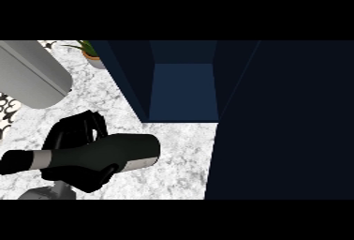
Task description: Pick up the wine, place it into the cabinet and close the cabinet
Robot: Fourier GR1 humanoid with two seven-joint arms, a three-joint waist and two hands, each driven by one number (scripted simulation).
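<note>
What seems the left hand (77, 177) is curling round the wine (128, 150), whose long axis is lying crosswise, base pointing right toward the open cabinet (183, 89).

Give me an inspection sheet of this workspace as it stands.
Surface: white marbled counter.
Job's things: wine bottle lying sideways in the left robot hand, outside the cabinet; cabinet open, nothing visible inside; dark panel on its right, probably the open door.
Clutter: potted plant at the top; grey cylinder at upper left; black-and-white patterned item at the left edge.
Robot hands: left robot hand curled round the bottle; right robot hand not in view.
Cables: nothing seen.
Surroundings: nothing seen.
</note>
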